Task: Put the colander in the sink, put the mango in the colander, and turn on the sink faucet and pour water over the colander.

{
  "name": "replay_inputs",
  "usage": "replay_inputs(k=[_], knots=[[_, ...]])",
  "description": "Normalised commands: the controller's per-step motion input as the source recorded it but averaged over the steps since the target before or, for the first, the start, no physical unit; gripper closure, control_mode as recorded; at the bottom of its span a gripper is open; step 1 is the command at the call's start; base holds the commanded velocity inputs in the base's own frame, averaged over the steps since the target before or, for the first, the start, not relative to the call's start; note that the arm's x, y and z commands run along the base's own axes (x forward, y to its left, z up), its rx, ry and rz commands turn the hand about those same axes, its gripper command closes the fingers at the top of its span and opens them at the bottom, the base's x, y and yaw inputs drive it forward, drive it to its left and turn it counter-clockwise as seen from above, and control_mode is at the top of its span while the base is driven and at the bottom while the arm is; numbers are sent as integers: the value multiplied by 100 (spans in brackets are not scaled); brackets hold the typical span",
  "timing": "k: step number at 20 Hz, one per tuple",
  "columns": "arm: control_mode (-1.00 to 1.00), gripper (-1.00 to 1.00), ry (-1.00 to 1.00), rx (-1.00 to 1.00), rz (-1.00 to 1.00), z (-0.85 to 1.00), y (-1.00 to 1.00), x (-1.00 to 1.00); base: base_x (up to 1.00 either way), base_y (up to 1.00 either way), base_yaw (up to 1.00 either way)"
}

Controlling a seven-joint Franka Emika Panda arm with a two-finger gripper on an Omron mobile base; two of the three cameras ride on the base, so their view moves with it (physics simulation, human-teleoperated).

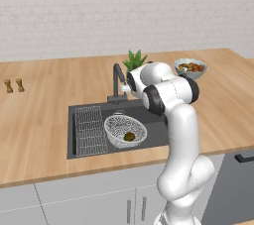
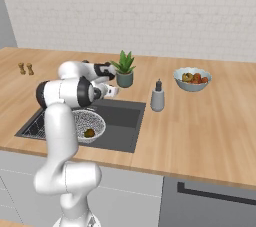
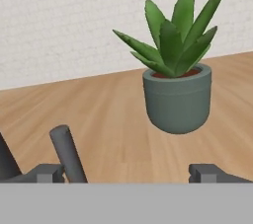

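The colander (image 1: 125, 131) sits in the sink (image 1: 79, 111), just right of the ribbed grey rack (image 1: 90, 131), and the mango (image 1: 129, 136) lies inside it, toward its right side. From the right base view the same mesh bowl and fruit show partly behind the arm's white upper link.

The hand (image 3: 127, 172) is up at the back edge of the sink beside the faucet (image 1: 118, 83), fingers spread wide with nothing between them. In the hand view a slim dark rod, seemingly the faucet's lever, rises just inside the left finger (image 3: 47, 172); whether the finger touches it I cannot tell from this angle.

Straight ahead of the hand stands a potted plant (image 3: 177, 85) on the wooden counter (image 1: 39, 105). Farther right on the counter are a soap bottle (image 2: 158, 97) and a bowl of fruit (image 2: 192, 79). Two small shakers (image 1: 14, 85) stand close together at the far left.
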Motion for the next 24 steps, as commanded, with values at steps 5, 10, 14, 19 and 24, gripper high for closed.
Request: replay_inputs(k=[5, 10, 14, 19, 24], knots=[[-100, -100, 0, 0, 0, 0, 17, 0, 0, 0, 0], [-100, -100, 0, 0, 0, 0, 3, 10, 0, 0, 0], [-100, -100, 0, 0, 0, 0, 0, 12, 0, 0, 0], [-100, -100, 0, 0, 0, 0, 0, 10, 0, 0, 0], [-100, -100, 0, 0, 0, 0, 0, 8, 0, 0, 0]])
